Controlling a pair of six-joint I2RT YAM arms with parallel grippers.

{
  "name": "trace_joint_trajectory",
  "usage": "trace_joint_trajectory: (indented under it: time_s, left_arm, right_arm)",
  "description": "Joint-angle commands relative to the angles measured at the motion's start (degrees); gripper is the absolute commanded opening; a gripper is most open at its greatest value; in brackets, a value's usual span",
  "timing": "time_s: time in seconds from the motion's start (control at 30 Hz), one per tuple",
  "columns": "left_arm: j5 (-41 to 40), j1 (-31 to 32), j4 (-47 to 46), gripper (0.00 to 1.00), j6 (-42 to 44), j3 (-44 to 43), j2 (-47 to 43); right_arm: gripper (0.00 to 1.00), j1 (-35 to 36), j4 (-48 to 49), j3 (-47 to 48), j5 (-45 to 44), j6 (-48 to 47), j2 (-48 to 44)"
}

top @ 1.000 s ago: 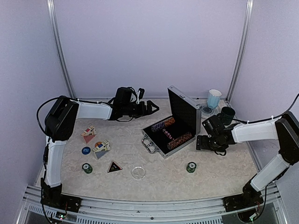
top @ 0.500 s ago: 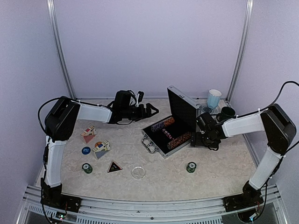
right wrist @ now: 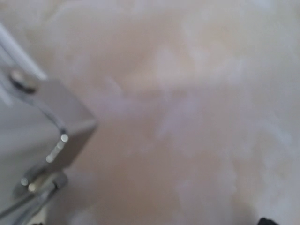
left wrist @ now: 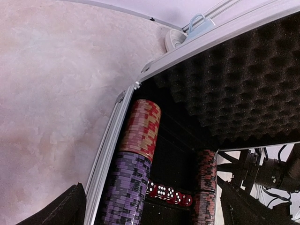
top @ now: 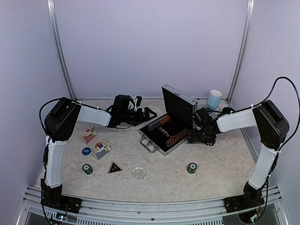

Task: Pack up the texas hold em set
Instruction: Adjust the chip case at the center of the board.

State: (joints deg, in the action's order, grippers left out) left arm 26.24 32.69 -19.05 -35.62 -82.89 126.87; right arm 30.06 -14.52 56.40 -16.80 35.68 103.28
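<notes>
1. The silver briefcase (top: 179, 107) sits near the middle of the table (top: 220, 174). Its lid stands up on the 2 o'clock side, and its handle (top: 148, 146) faces 8 o'clock.
2. Its chip rows (top: 160, 123) run from 8 to 2 o'clock.
3. The left gripper (top: 149, 112), at the case's 10 o'clock, is spread wide and holds nothing.
4. The right gripper (top: 192, 137), just beside the case at 3 o'clock, is spread wide too.

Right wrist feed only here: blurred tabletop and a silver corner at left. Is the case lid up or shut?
Observer: Up. The case stands open, its lid raised at the back.
Operator: What's already inside?
Observer: Two chip rows with red dice between them, on black lining.
Operator: What lies loose on the table?
Observer: The left green stack, right green stack, triangle, clear disc, card decks and blue disc, all outside the case.
</notes>
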Motion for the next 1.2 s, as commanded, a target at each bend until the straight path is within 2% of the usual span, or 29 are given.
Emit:
trace_joint_trajectory:
  time_s: [0.0, 0.8, 1.17]
  left_arm:
    - [-1.39, -0.6, -1.34, 0.99, -0.76, 1.56, -2.25]
    - [-8.96, 0.4, 2.78, 0.99, -4.16, 7.39, -5.55]
    - [-8.84, 1.8, 2.0, 0.99, -5.25, 10.01, -7.55]
  right_arm:
    - [0.99, -0.66, 3.09, 4.64, 1.65, -2.19, 2.69]
    - [0.99, -2.82, 6.5, 15.41, 8.77, -11.01, 11.67]
    - [0.99, -2.82, 5.93, 21.27, 11.13, -12.83, 15.78]
